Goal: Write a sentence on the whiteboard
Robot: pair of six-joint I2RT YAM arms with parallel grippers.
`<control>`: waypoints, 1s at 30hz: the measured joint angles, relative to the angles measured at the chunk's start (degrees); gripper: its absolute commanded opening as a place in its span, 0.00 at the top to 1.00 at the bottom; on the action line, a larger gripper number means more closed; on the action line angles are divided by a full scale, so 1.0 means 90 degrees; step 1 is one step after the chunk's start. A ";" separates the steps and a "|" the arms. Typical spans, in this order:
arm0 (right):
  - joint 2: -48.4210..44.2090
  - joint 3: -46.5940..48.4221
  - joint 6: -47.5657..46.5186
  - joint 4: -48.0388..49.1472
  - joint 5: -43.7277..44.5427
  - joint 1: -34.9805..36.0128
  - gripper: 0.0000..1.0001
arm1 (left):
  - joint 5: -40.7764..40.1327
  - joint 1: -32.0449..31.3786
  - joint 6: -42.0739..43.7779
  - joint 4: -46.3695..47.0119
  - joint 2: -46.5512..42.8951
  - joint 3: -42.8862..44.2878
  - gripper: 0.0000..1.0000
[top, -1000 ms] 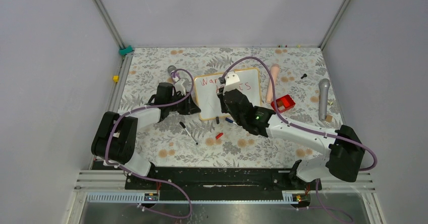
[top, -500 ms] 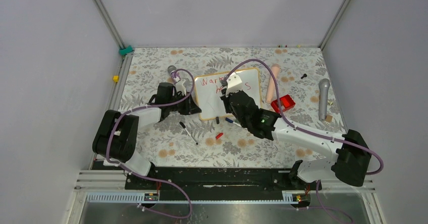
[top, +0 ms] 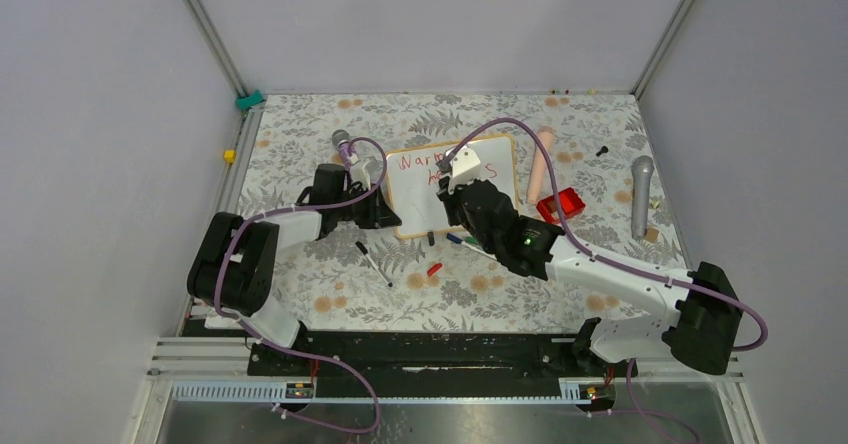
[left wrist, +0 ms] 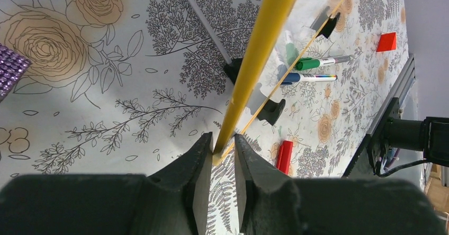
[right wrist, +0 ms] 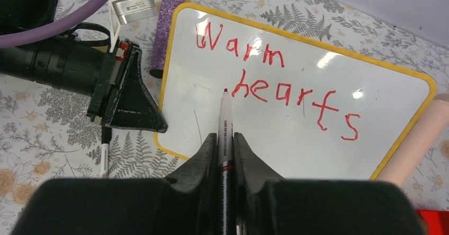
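The whiteboard [right wrist: 296, 134] lies tilted on the floral table, with a yellowish frame [left wrist: 259, 50]. The sentence [right wrist: 280, 87] reads "Warm hearts" in red, on two staggered lines. My right gripper [right wrist: 226, 137] is shut on a red marker [right wrist: 225, 118]. Its tip sits just left of the "h" of "hearts"; whether it touches the board I cannot tell. My left gripper [left wrist: 223, 142] is shut on the board's frame at its near left edge. From above, the right wrist covers the middle of the whiteboard [top: 415, 209].
A purple glitter microphone [right wrist: 168, 28] lies by the board's left edge. A peach cylinder [top: 541, 164], red box [top: 561, 205] and grey microphone [top: 641, 194] lie to the right. Green [left wrist: 312, 63] and blue [left wrist: 310, 78] markers, a black marker [top: 374, 263] and a red cap [top: 433, 269] lie in front.
The right arm has shifted slightly rightward over the board, still holding the marker. The left gripper has kept its hold on the frame.
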 measured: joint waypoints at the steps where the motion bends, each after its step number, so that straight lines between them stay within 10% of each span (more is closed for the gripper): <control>1: 0.0000 -0.0005 0.0000 -0.0007 -0.0051 -0.0002 1.00 | 0.0010 0.0000 -0.0010 -0.0002 0.0002 0.0005 0.83; 30: 0.0221 -0.0012 0.0097 -0.0146 -0.0386 0.0000 1.00 | 0.0211 0.0012 -0.0024 -0.0005 0.0148 0.0097 1.00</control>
